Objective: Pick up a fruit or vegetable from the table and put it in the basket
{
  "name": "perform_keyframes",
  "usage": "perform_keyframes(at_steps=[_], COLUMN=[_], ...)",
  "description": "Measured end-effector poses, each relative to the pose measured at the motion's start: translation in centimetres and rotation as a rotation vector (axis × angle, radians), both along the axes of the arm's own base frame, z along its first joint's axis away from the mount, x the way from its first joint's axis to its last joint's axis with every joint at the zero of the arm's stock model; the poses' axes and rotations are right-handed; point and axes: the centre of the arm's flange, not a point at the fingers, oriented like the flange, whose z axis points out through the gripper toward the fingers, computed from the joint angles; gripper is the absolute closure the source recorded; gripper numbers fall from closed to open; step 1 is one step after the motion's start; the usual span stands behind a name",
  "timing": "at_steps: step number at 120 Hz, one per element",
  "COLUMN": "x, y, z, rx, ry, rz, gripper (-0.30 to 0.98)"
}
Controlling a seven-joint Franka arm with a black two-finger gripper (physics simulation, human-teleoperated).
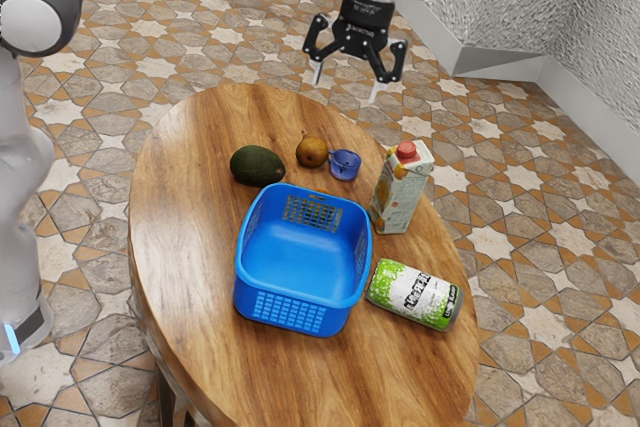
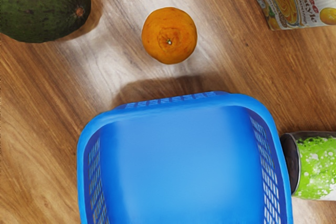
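Avocado (image 1: 257, 165), pear (image 1: 312, 151) and orange (image 2: 169, 35), three pieces of fruit, lie on the round wooden table (image 1: 180, 257), all of them outside the blue basket (image 1: 290, 309). The avocado is dark green and rests near one corner of the basket, toward the exterior view's left. The pear, brownish and with a short stem, sits beyond it, just beside a small see-through blue cup (image 1: 345, 164). The orange lies near the basket's far wall, in the gap between avocado and carton (image 1: 400, 190) (in the exterior view its colour comes through the mesh of that wall). In the wrist view its round top, with the small pale stem mark, faces the camera, and it stands apart from the rim.

The gripper (image 1: 346, 85) hangs high over the far side of the table, well apart from everything on it. Its two fingers are spread wide, with clear space between them, pointing down and pinching nothing.

The carton stands upright, red cap on top, on the basket's other side from the avocado. A green and white can (image 1: 415, 294) lies on its side close by the basket; whether the two touch is hard to tell. Under the table runs a floor (image 1: 80, 147) of patterned tiles, with pale rough walls (image 1: 560, 7) behind
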Motion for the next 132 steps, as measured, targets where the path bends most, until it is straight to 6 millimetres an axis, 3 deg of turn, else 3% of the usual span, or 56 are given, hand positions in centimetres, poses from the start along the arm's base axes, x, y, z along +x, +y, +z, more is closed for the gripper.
perform_keyframes(at_steps=[50,73,78,84,99,121,132], x=[-1.1,1.0,-0.1,-3.5,-9.3,-11.1,-10.7], y=[2.2,4.0,4.1,3.9,6.0,11.8,12.9], z=[0.2,-4.0,-4.8,-7.1,-9.9,-10.7,-11.2], rx=[-0.053,-0.02,-0.018,-0.047,-0.048,-0.018,-0.007], ry=[0.038,0.139,0.141,0.147,0.058,-0.049,-0.063], rz=[-0.033,-0.002,-0.011,-0.039,-0.024,0.121,0.154], gripper=[0.0,0.0,0.0,0.0,0.0,0.0,0.0])
